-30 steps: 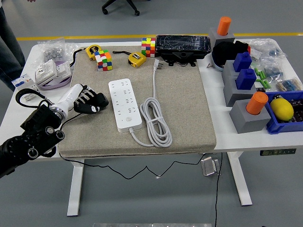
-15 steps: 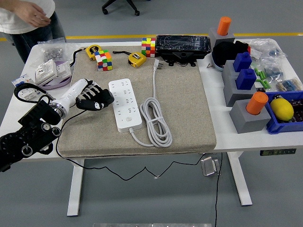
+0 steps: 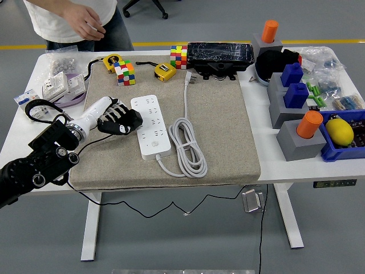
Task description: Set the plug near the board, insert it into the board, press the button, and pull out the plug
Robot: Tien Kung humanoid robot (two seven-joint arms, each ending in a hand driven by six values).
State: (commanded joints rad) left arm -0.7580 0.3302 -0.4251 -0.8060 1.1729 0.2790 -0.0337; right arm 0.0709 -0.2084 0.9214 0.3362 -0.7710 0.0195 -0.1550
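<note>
A white power strip (image 3: 150,125) lies lengthwise on the beige mat (image 3: 222,131). Its white cable (image 3: 188,148) coils to the right of it and runs up to the plug (image 3: 190,78), which lies near the mat's far edge. My left hand (image 3: 118,121) reaches in from the lower left, palm down, at the strip's left edge, with its black fingers (image 3: 134,121) closed around a black plug on a black cable. The right arm is out of view.
Rubik's cubes (image 3: 124,72), two yellow tape measures (image 3: 165,71) and a black box (image 3: 220,55) line the far edge. Grey blocks with blue and orange pegs (image 3: 296,108) and a blue bin (image 3: 345,134) stand at the right. A person (image 3: 80,20) stands at the far left.
My left hand has moved right across the mat to the strip's left edge. The person has walked in from the far left.
</note>
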